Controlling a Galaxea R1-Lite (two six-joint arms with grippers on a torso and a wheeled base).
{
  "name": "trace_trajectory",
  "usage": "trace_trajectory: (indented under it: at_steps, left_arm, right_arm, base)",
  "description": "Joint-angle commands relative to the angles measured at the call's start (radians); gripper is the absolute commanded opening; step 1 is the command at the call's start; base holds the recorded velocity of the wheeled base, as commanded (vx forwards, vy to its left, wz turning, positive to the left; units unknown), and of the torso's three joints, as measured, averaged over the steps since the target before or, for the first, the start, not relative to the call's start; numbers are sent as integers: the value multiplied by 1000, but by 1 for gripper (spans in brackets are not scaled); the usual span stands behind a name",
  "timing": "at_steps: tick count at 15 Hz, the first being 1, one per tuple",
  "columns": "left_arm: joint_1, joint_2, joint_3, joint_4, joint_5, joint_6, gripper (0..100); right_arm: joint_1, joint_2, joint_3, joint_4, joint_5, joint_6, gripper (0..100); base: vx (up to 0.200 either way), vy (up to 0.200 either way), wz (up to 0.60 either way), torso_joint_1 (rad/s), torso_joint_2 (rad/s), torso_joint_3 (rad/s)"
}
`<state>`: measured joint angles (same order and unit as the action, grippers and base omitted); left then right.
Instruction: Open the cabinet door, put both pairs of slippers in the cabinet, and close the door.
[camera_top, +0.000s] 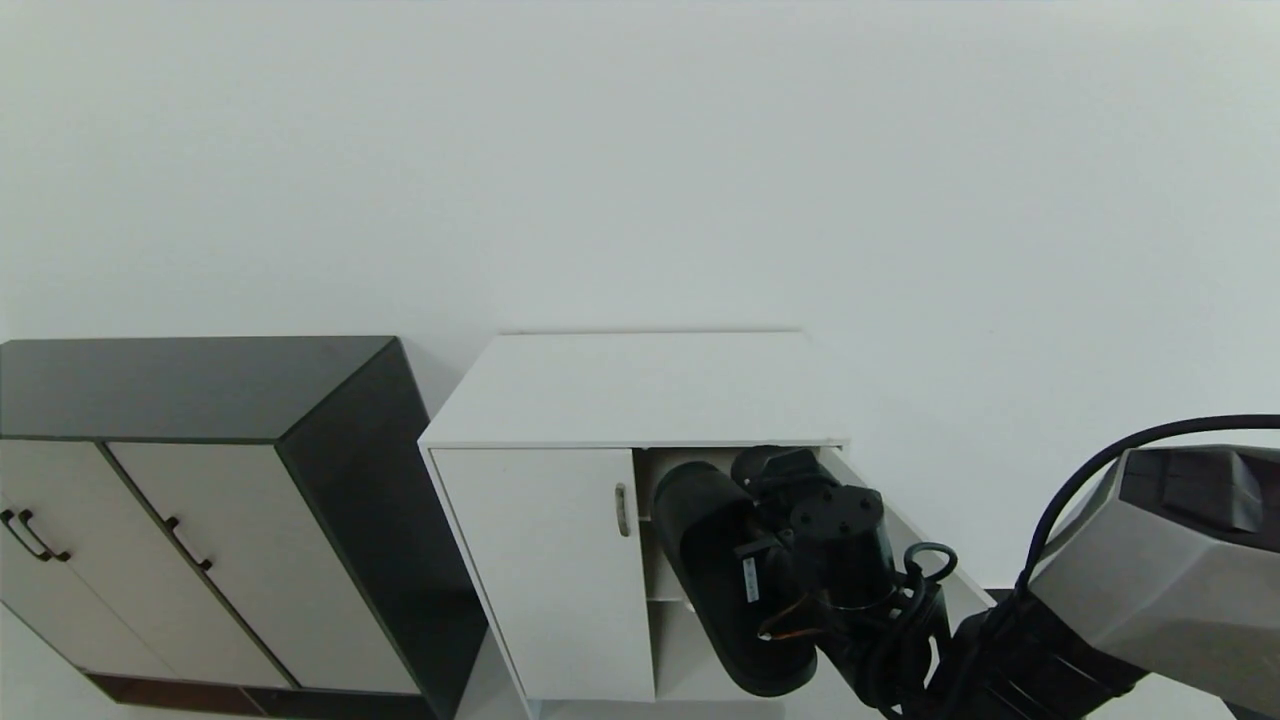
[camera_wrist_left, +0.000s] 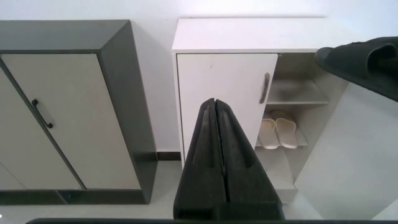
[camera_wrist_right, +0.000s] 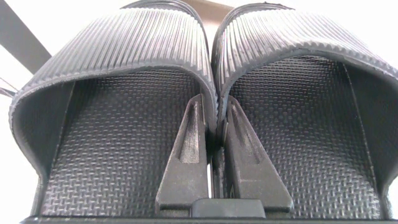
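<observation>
The white cabinet (camera_top: 620, 390) has its right door (camera_top: 935, 565) swung open and its left door (camera_top: 545, 570) closed. A pair of black ribbed slippers (camera_top: 720, 570) hangs in front of the open compartment, held side by side. My right gripper (camera_wrist_right: 214, 102) is shut on the black slippers (camera_wrist_right: 124, 93), pinching their two touching inner walls. A pair of white slippers (camera_wrist_left: 280, 132) lies on the lower shelf inside the cabinet (camera_wrist_left: 224, 34). My left gripper (camera_wrist_left: 215, 102) is shut on nothing, well back from the closed door. The black slippers (camera_wrist_left: 367, 59) show near the cabinet's top right.
A dark grey cabinet (camera_top: 200, 385) with three pale doors and black handles stands close to the left of the white one. An upper shelf (camera_wrist_left: 298, 96) inside the white cabinet is bare. A plain white wall runs behind both.
</observation>
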<state>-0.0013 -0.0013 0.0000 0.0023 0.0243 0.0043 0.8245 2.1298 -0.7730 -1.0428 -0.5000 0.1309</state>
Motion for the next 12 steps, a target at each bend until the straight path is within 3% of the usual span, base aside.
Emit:
trace_trajectory:
  at_steps: [1, 12]
  left_arm:
    - [0, 1, 0, 1, 0, 0, 0]
    - [1, 1, 0, 1, 0, -1, 0]
  right_arm:
    - [-1, 7, 3, -2, 0, -7, 0]
    - [1, 12, 9, -2, 0, -7, 0]
  base:
    - [0, 0, 0, -85, 124, 90]
    - [0, 0, 0, -160, 357, 196]
